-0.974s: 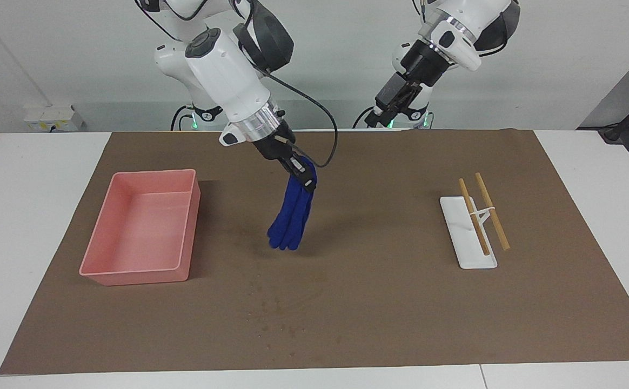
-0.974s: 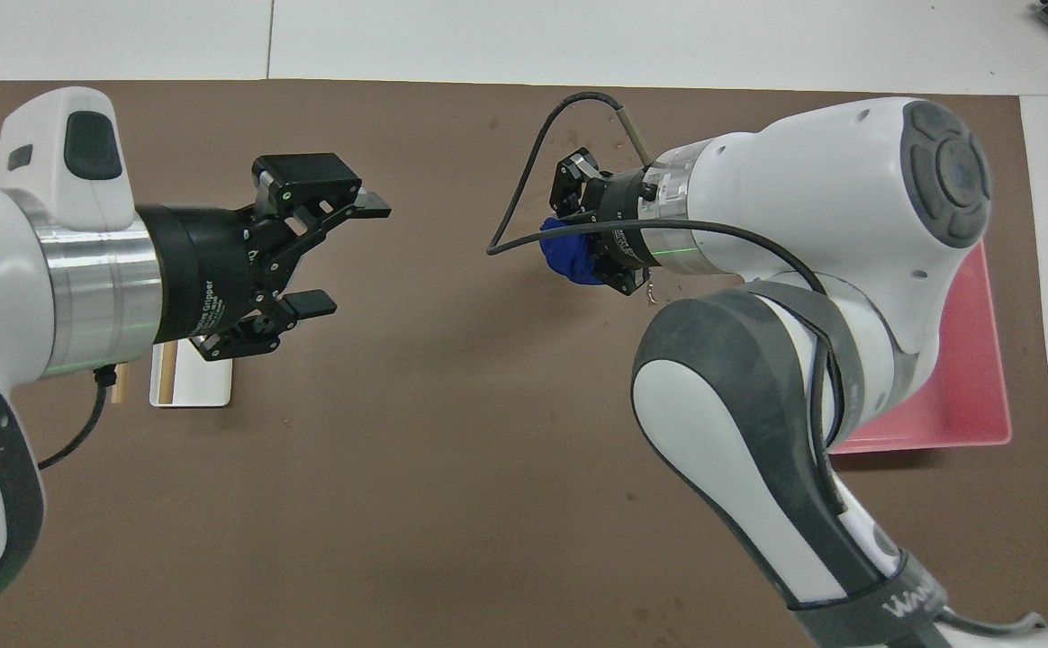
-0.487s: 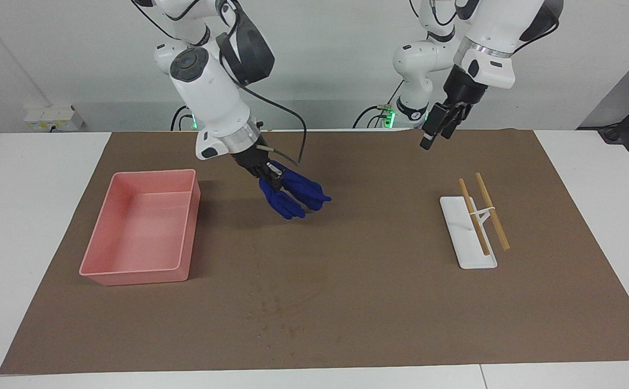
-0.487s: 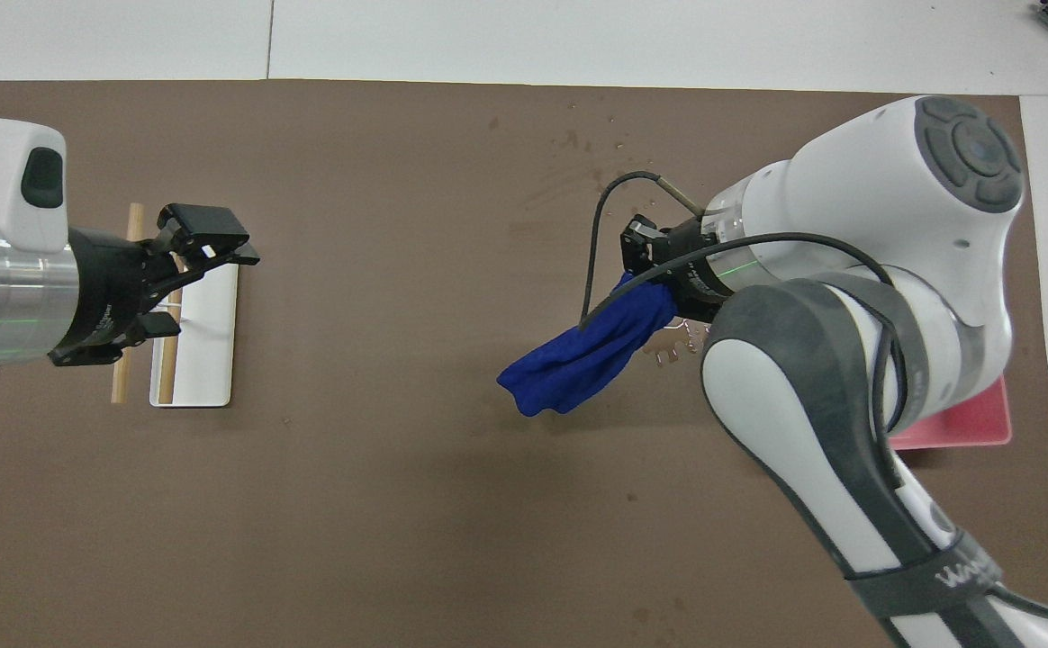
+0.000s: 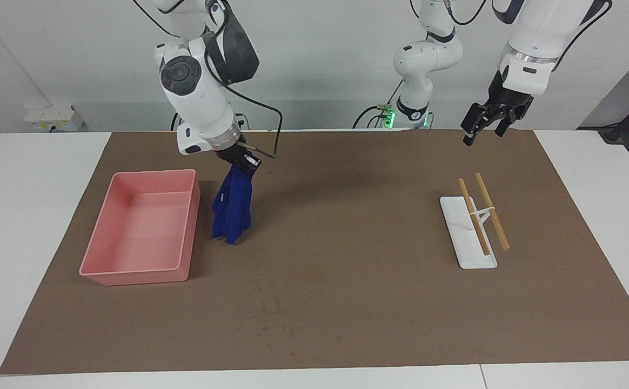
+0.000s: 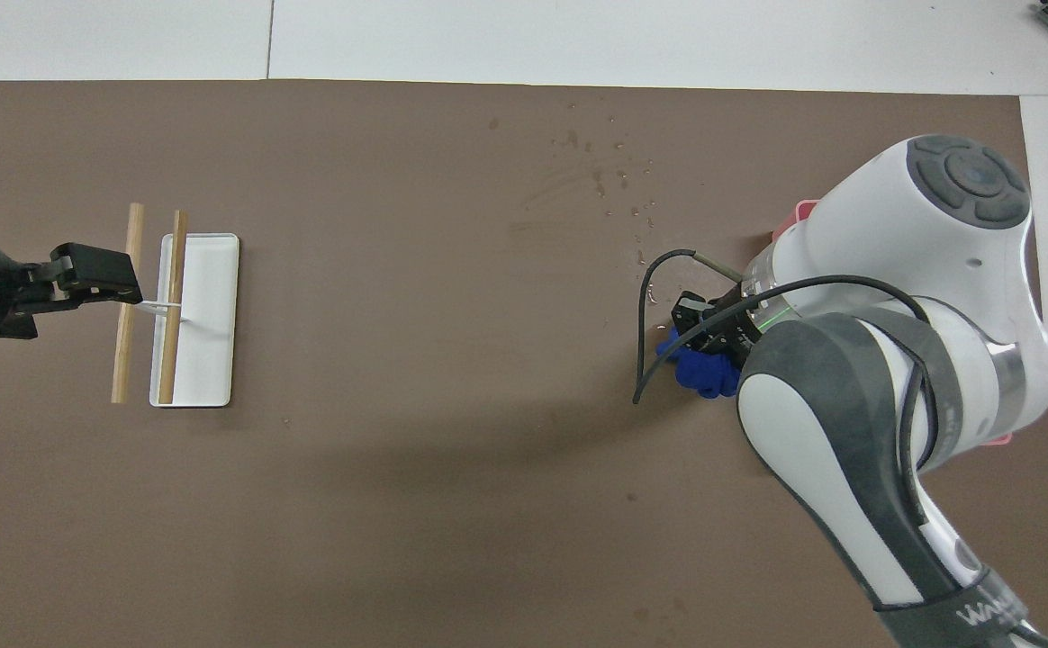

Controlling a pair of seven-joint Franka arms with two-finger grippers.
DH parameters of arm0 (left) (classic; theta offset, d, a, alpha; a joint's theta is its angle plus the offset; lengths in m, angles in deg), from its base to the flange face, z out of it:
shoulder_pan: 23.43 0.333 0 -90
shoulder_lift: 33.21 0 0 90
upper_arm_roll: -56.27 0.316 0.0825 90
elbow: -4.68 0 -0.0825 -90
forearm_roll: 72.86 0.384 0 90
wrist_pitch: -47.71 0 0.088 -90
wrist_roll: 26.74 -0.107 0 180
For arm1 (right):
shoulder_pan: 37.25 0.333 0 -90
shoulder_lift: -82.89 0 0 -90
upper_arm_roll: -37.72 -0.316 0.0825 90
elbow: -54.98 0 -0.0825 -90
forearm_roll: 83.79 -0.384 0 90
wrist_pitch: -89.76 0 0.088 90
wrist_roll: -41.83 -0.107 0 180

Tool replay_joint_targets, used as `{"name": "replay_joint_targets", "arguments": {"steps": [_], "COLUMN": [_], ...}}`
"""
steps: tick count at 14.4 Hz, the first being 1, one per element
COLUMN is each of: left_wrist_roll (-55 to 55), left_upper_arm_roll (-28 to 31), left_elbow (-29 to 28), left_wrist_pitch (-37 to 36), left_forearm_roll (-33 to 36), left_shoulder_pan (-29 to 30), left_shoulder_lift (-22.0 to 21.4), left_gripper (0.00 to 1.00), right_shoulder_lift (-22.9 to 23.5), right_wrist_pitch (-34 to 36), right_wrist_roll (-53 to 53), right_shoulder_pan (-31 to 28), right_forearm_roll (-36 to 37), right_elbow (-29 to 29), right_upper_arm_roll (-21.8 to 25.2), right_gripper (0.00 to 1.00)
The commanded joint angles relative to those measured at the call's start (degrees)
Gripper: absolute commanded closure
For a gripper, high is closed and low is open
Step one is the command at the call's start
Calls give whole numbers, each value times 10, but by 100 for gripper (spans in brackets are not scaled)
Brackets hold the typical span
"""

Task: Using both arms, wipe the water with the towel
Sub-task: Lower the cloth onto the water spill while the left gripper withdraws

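My right gripper [image 5: 241,161] is shut on the top of the royal-blue towel [image 5: 232,208]. The towel hangs straight down in loose folds beside the pink tray [image 5: 152,174], its lower end close to the brown mat. In the overhead view the right gripper [image 6: 709,328] and a bit of towel [image 6: 700,376] show under the arm's wrist. Water drops [image 5: 276,309] lie on the mat farther from the robots than the towel; they also show in the overhead view [image 6: 614,171]. My left gripper [image 5: 486,125] is open and empty, raised over the white stand's end of the mat [image 6: 83,279].
A white stand with two wooden sticks [image 5: 468,237] lies toward the left arm's end of the table; it also shows in the overhead view [image 6: 200,333]. The pink tray is mostly hidden under the right arm in the overhead view. The brown mat [image 5: 379,302] covers the table's middle.
The right gripper has carried the towel toward the pink tray, and the towel has swung down to hang. The left gripper has drawn back toward its own end, over the stand.
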Motion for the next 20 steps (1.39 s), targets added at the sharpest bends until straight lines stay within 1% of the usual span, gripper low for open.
{"name": "replay_joint_targets", "arguments": {"steps": [1, 3, 4, 5, 6, 7, 8, 10, 16, 17, 19, 20], "left_wrist_roll": [-67, -98, -120, -140, -161, -188, -199, -199, -197, -194, -191, -194], "left_upper_arm_roll": [-3, 1, 13, 54, 121, 160, 167, 167, 166, 165, 167, 167], "left_elbow": [54, 65, 75, 86, 91, 88, 75, 55, 54, 54, 65, 71], "left_wrist_pitch": [-49, -66, -74, -85, -96, -97, -91, -84, -78, -70, -71, -75], "left_forearm_roll": [32, 44, 56, 63, 56, 50, 49, 48, 48, 38, -21, -21], "left_shoulder_pan": [1, -10, -31, -73, -124, -160, -168, -164, -162, -155, -133, -132], "left_shoulder_lift": [45, 66, 74, 76, 78, 75, 68, 57, 53, 53, 57, 58], "left_gripper": [0, 0, 0, 0, 0, 0, 0, 0, 0, 0, 0, 0], "right_shoulder_lift": [-25, -27, -27, -28, -27, -24, -21, 2, 78, 93, 109, 118], "right_wrist_pitch": [18, 9, 14, 9, 4, -12, -38, -94, -264, -285, -325, -337], "right_wrist_roll": [5, 6, 6, 6, 6, 7, 7, 15, 76, 84, 107, 120], "right_shoulder_pan": [-5, -9, -7, -5, -6, -6, -6, -5, -16, -16, -19, -22], "right_forearm_roll": [31, 32, 32, 32, 32, 32, 32, 32, 31, 32, 32, 31], "right_elbow": [21, 28, 27, 30, 33, 38, 51, 64, 64, 64, 71, 71], "right_upper_arm_roll": [-5, -5, -5, -5, -5, -5, -5, -5, -5, -5, -5, -5], "right_gripper": [100, 100, 100, 100, 100, 100, 100, 100, 100, 100, 100, 100]}}
